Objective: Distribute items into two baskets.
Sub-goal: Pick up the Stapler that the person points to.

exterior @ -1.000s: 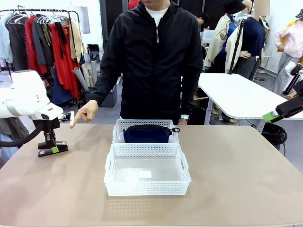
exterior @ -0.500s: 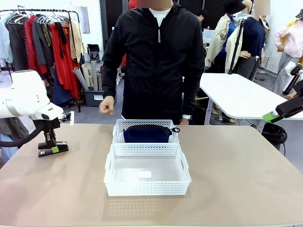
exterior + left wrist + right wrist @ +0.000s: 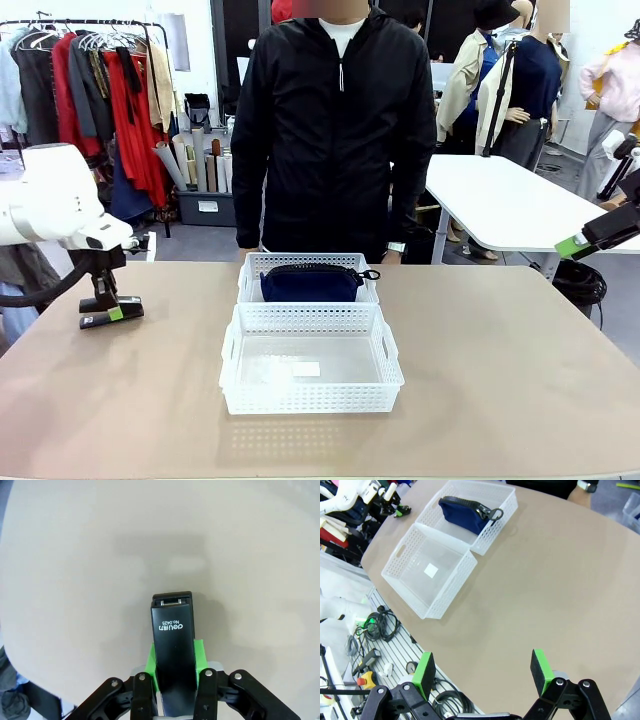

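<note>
Left gripper [image 3: 112,315] is clamped on the stapler [image 3: 172,630] at 9 o'clock on the table [image 3: 500,380], likely to lift it. The pouch [image 3: 310,283] fills the 12 o'clock basket [image 3: 300,259], so the bare 6 o'clock basket [image 3: 310,400] seems its destination. Right gripper [image 3: 482,672] hangs jaws apart at 3 o'clock.

Left arm [image 3: 50,205], white, comes in low at the left side of the desk [image 3: 480,360], wrist bent downward. Black, green-padded left gripper [image 3: 112,316] points down; fingers [image 3: 198,655] clamped on a black desk stapler [image 3: 172,640]. Right gripper [image 3: 575,245] raised at the far right, fingers [image 3: 424,674] spread wide, holding nothing.
</note>
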Action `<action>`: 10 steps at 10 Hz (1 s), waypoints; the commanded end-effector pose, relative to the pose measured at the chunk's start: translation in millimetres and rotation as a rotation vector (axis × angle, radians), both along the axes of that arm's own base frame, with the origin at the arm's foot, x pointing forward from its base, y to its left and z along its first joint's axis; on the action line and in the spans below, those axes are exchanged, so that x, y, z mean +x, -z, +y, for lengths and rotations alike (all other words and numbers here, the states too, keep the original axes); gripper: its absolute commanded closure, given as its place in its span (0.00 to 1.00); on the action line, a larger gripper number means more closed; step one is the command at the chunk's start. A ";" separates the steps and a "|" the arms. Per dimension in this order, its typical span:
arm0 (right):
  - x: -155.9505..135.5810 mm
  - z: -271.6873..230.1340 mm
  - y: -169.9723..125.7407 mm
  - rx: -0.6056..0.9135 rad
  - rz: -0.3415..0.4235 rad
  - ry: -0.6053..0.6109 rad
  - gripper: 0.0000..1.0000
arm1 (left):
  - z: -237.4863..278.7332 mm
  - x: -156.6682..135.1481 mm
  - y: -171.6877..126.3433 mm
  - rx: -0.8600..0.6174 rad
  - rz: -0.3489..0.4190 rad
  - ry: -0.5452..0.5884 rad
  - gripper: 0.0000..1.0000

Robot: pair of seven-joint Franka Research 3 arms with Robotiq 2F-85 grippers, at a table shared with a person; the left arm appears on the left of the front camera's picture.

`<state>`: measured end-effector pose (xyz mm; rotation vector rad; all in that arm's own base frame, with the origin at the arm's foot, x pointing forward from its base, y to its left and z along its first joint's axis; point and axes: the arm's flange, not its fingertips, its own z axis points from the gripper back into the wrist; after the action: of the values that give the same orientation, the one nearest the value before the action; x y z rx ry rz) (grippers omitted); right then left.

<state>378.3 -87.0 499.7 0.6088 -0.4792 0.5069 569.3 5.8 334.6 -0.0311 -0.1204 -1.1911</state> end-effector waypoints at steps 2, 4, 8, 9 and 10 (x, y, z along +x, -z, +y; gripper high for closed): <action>1.1 0.2 0.2 -0.002 -0.007 0.002 0.00 | 1.7 -24.4 -59.3 0.034 0.005 0.013 1.00; 1.1 0.2 0.2 -0.002 -0.007 0.002 0.00 | -7.3 -54.1 -98.5 0.033 -0.025 -0.001 1.00; 1.1 0.2 0.2 -0.002 -0.007 0.002 0.00 | -15.8 -93.0 -163.5 0.007 -0.076 -0.033 1.00; 1.1 0.2 0.2 -0.002 -0.007 0.002 0.00 | -19.4 -98.3 -171.4 0.009 -0.077 -0.047 1.00; 1.1 0.2 0.2 -0.002 -0.007 0.002 0.00 | -22.1 -100.6 -175.0 -0.001 -0.064 -0.034 1.00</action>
<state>378.6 -87.1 499.1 0.6090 -0.4777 0.5063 472.1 -16.3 512.2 0.0111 -0.1916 -1.1636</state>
